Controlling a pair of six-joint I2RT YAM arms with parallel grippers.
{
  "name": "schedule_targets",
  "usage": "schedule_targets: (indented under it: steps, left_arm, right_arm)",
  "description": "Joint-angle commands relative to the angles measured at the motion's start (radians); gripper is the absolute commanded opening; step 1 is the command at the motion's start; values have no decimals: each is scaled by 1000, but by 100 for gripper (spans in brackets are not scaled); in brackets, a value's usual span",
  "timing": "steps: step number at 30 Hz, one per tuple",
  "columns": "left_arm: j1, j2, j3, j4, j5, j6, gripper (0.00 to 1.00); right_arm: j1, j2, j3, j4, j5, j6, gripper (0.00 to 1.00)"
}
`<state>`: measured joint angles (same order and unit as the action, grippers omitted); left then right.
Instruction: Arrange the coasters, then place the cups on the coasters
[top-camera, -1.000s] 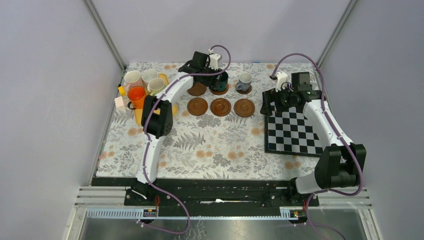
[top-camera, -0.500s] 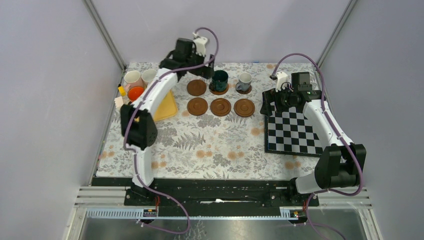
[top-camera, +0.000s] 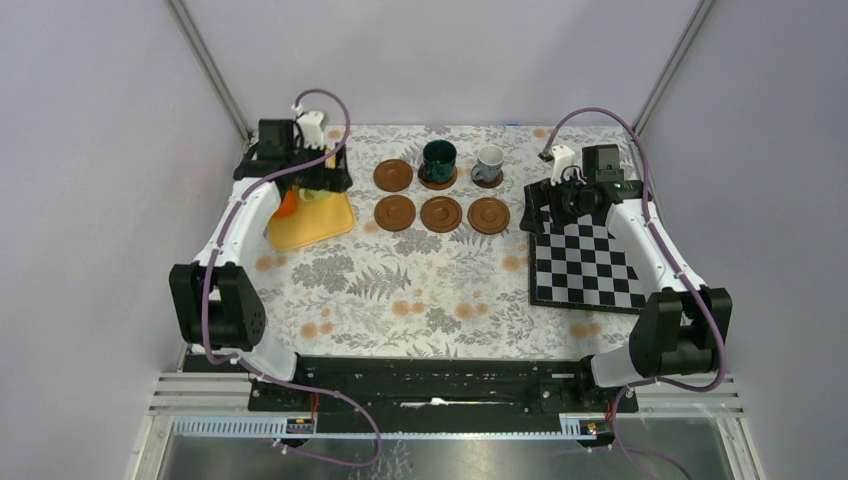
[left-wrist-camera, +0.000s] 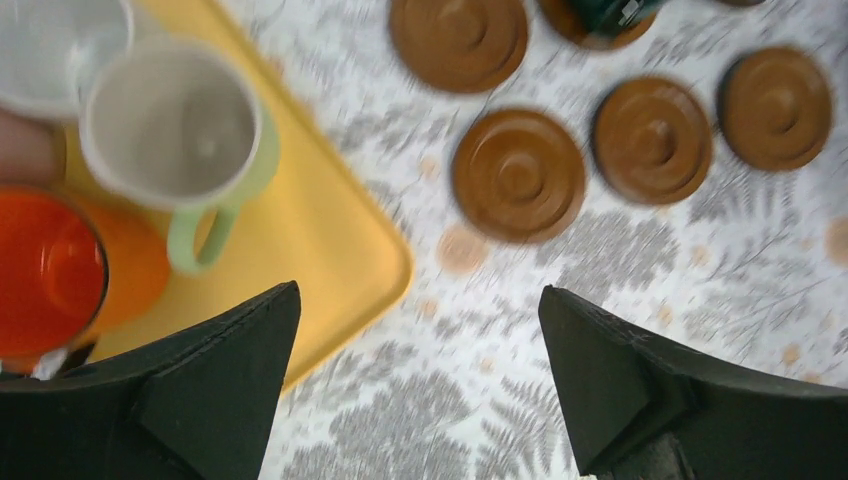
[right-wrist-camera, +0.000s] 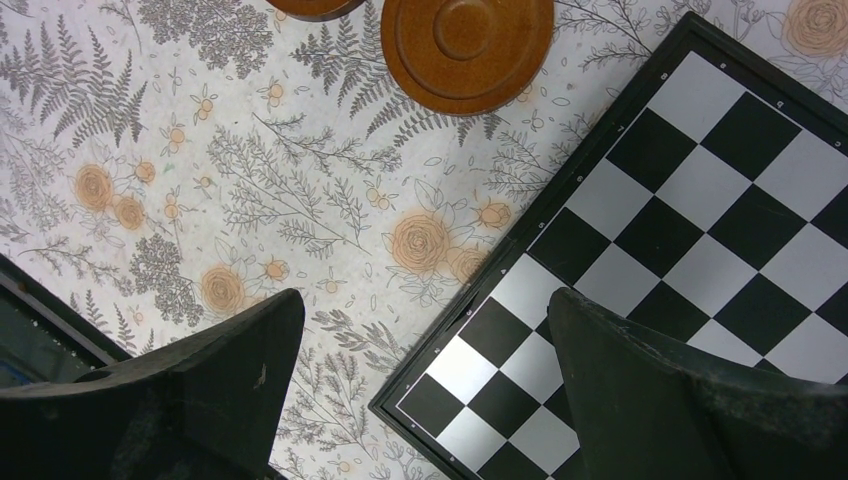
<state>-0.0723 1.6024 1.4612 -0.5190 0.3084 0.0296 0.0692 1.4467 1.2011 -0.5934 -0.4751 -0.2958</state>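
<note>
left gripper (left-wrist-camera: 418, 300) wide open, empty, over the tray (left-wrist-camera: 330, 230) corner; green cup (left-wrist-camera: 175, 125) and orange cup (left-wrist-camera: 50, 270) ahead-left of it, bare coasters (left-wrist-camera: 520, 175) ahead-right. right gripper (right-wrist-camera: 425, 300) wide open, empty, over the chessboard (right-wrist-camera: 700, 220) edge.

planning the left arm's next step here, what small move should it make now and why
Probably lower the open left gripper onto the pale green cup on the yellow tray and close on its rim. That gripper hangs over the tray with nothing in it, four bare coasters lie free, and only the dark green cup and grey cup are placed.
</note>
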Motion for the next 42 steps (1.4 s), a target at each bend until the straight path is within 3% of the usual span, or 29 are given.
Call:
schedule_targets:
  steps: [1,7,17,25,35,42]
  left_arm:
    - [93,-105,-120,15,51,106,97]
    - [219,-89,-244,143,31,208,85]
    - [250,64,-235,280,53,239,62]
    - [248,180,-188,315,43,242,56]
    - [228,278,-124,355,33,239,55]
    - [194,297,-111,361,39,235,43]
  right_arm:
    - [0,12,24,-8,-40,-6,100]
    - [0,43,42,-22,-44,17,100]
    - [0,30,37,-37,-43,19,100]
    - [0,31,40,-36,-43,15,100]
    - [0,33,38,-33,-49,15,100]
    - [0,40,29,-18,-43,12,98]
